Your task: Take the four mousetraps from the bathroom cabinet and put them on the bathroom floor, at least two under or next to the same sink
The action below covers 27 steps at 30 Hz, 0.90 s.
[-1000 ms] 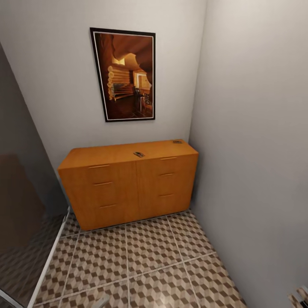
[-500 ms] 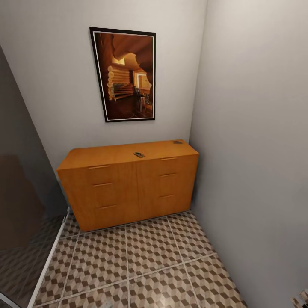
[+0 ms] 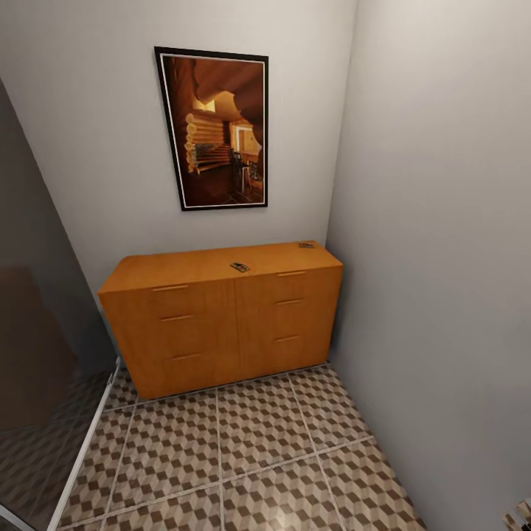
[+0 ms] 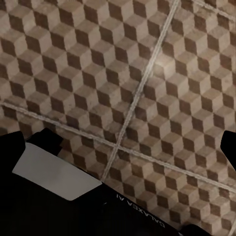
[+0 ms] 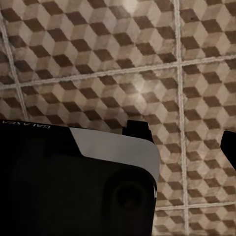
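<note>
i'm in the approach step, facing the cabinet (image 3: pixel 221 317) that stands against the back wall under a framed picture (image 3: pixel 217 129), tucked into the corner with the right wall. two small dark-wired mousetraps sit on its top: one (image 3: pixel 239 267) near the front edge about midway along, the other (image 3: pixel 306 245) at the far right end near the back. i can't make out any others, so i judge the rest may be in the drawers, all of which are closed, so i can't tell what they hold.

the bathroom floor (image 3: pixel 258 435) stretches bare between me and the cabinet. both wrist views look straight down on these cube-pattern tiles. in the left wrist view the left gripper (image 4: pixel 123 147) has its dark finger tips at the two sides, well apart, so its jaws are released with nothing between them. the right gripper (image 5: pixel 184 137) looks the same, spread and empty.

next i'd need to roll closer and raise an arm to the cabinet top for the midway trap.
</note>
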Motion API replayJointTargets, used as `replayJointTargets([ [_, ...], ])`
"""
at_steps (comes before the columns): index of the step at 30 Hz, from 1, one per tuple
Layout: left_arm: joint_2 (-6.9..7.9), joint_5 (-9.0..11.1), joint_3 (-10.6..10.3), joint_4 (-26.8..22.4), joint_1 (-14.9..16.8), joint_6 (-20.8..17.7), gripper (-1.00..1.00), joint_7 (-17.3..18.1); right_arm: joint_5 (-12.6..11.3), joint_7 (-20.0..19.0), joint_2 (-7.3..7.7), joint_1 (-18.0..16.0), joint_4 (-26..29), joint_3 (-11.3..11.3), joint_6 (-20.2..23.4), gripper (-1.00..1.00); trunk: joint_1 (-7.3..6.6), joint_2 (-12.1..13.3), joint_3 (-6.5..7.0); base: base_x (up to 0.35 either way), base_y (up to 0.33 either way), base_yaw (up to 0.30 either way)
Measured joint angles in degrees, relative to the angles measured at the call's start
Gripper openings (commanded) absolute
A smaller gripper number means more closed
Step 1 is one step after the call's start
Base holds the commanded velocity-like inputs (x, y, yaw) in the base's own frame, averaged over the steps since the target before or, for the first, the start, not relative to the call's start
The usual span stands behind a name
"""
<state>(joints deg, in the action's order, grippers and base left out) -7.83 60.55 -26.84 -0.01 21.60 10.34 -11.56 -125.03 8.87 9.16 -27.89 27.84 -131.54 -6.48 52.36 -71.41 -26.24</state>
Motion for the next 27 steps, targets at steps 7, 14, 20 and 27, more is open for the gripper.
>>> replayJointTargets([
  [7, -0.05, -1.22, -0.01, 0.01, -0.07, -0.99, 1.00, 0.69, -0.14, 0.08, -0.02, 0.05, 0.07, -0.04, 2.17, 1.00, 0.00, 0.00, 0.00, 0.000, 0.000, 0.000],
  [14, -0.20, -3.42, -0.05, 0.01, -0.11, -3.24, 1.00, 2.85, -0.49, 0.13, -0.03, 0.06, -0.17, 0.00, 2.63, 1.00, 0.00, 0.00, 0.00, 0.000, 0.000, 0.000],
  [20, -1.60, -5.36, -0.03, 0.01, -0.30, -5.18, 1.00, 4.77, -1.95, 0.05, -0.18, 0.06, -0.40, 0.04, 2.67, 1.00, 0.00, 0.00, 0.00, 0.000, 0.000, 0.000],
  [27, -2.15, -7.62, -0.02, -0.03, -0.35, -7.44, 1.00, 7.02, -2.56, -0.18, -0.49, 0.06, -0.03, -0.07, 2.99, 1.00, 0.00, 0.00, 0.00, 0.000, 0.000, 0.000],
])
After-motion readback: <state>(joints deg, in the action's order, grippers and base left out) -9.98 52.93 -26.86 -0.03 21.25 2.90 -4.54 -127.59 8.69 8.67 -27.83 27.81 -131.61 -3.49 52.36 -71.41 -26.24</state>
